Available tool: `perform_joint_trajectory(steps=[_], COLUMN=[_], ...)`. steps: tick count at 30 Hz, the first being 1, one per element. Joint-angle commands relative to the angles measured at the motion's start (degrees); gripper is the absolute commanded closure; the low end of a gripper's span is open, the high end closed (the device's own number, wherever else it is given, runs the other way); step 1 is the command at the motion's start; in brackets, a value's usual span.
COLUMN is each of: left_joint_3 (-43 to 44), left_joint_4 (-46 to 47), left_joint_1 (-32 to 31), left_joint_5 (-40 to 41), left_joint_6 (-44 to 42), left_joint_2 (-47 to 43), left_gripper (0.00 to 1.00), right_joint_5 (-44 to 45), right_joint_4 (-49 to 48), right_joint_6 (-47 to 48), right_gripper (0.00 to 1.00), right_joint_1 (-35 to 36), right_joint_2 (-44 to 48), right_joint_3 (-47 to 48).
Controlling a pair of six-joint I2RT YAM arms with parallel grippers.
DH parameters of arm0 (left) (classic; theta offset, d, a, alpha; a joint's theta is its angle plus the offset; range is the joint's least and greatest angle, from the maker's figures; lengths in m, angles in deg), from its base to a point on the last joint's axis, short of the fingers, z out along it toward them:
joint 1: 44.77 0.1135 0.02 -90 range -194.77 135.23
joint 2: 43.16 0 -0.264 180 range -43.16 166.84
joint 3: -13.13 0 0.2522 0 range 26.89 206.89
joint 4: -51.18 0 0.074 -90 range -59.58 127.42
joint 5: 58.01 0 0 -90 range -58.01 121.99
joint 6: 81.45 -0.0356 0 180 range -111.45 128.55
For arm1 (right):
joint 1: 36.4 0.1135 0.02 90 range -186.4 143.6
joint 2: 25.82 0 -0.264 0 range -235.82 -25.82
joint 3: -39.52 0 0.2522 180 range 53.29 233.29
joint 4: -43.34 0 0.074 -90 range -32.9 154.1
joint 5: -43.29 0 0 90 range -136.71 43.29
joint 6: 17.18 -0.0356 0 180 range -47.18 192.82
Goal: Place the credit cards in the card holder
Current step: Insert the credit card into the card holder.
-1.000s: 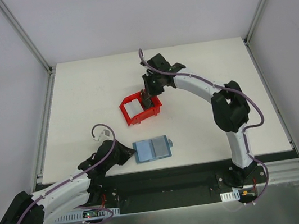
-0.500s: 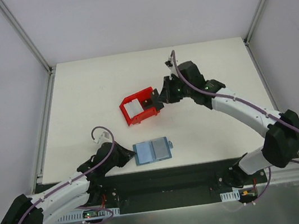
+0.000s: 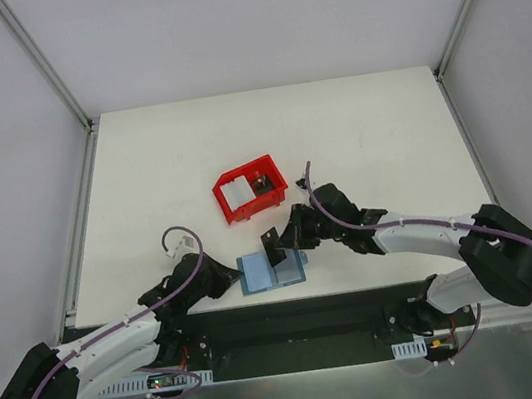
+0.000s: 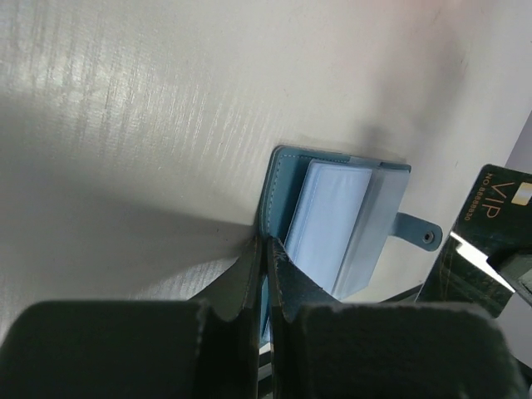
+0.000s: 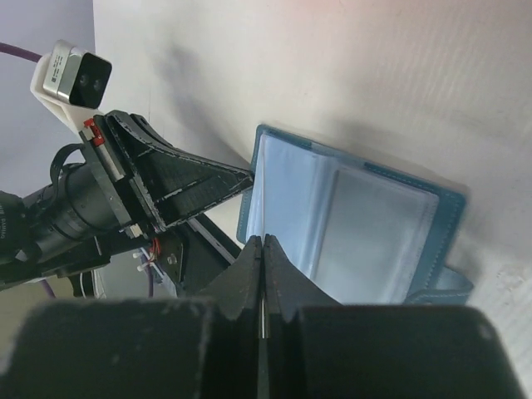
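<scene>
The teal card holder (image 3: 273, 270) lies spread open near the front edge, its pale blue pockets (image 4: 332, 218) facing up. My left gripper (image 3: 232, 278) is shut on its left cover edge (image 4: 264, 243). In my right gripper (image 3: 289, 242), shut, stands a dark credit card (image 3: 273, 247) marked VIP (image 4: 490, 241), upright just above the holder's middle. In the right wrist view the card (image 5: 263, 324) shows only edge-on between the fingers, over the pockets (image 5: 349, 224). A white item lies in the red bin.
The red plastic bin (image 3: 276, 196) stands behind the card holder, mid-table, with a dark item (image 3: 261, 182) also inside. The table's front edge and black base rail (image 3: 295, 316) run just below the holder. The left arm's fingers (image 5: 195, 187) show in the right wrist view.
My right arm has swung from the red bin toward the front, carrying the dark card down over the open card holder. The left gripper has stayed at the holder's left edge.
</scene>
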Motion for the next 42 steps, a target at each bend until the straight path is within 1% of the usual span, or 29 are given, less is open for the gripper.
perform_joint_trajectory(steps=[1,14,21,28,35,42], left_joint_3=[-1.0,-1.9,-1.8,-1.4,-1.3,-1.1], left_joint_4=[-0.4,-0.4,-0.4,-0.4,-0.3,-0.1], left_joint_1=[0.6,0.7,0.6,0.6,0.6,0.6], left_joint_5=[0.3,1.4,1.6,1.7,1.9,1.8], left_joint_6=[1.9,2.6,2.9,3.2,3.4,3.5], left_joint_2=[0.6,-0.8,-0.9,0.0,0.5,1.3], left_gripper=[1.0,1.0,1.0,1.0,1.0,1.0], right_joint_5=[1.2,1.6,1.7,1.0,1.2,1.7], right_joint_4=[-11.3,-18.4,-20.1,-25.3,-28.6,-33.9], right_joint_6=[-5.3,-8.4,-10.0,-11.6,-12.0,-14.8], right_gripper=[0.99,0.99,0.99,0.99,0.99,0.99], right_joint_1=[1.5,2.2,2.5,3.0,3.9,5.3], right_joint_2=[-2.1,-6.2,-7.9,-11.5,-12.9,-14.3], right_joint_3=[-2.0,-8.3,-9.2,-11.6,-13.7,-16.2])
